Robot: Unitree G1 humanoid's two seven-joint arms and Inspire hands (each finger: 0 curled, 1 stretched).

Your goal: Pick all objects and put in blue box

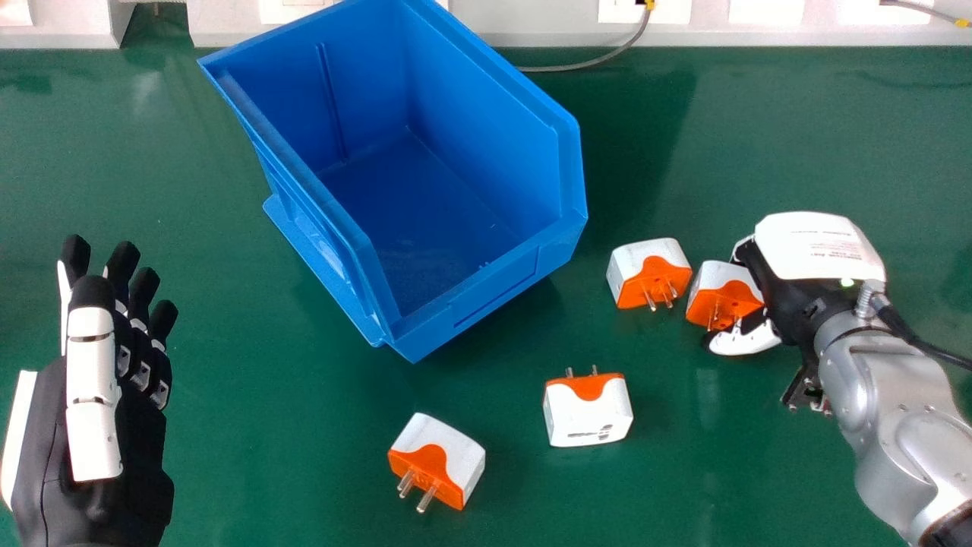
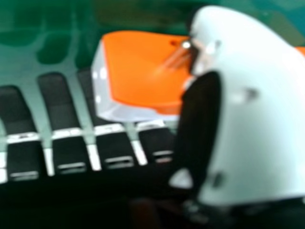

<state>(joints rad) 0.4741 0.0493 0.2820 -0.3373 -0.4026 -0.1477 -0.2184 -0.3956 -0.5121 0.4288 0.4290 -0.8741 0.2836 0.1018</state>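
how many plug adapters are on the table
4: one adapter at the right hand, a second just left of it, a third nearer the robot, a fourth nearest, farthest left.

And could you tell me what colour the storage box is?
The box is plain blue, clearest in the head view.

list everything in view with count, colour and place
green table: 1, green, under everything
box: 1, blue, left of centre, towards the back
plug adapters: 4, white and orange; two right of the box, two nearer the robot
ledge: white, far edge
thin cables: 2, grey with yellow, far edge
left hand: 1, black and white, left
right hand: 1, black and white, at the rightmost adapter
right forearm: 1, silver, right
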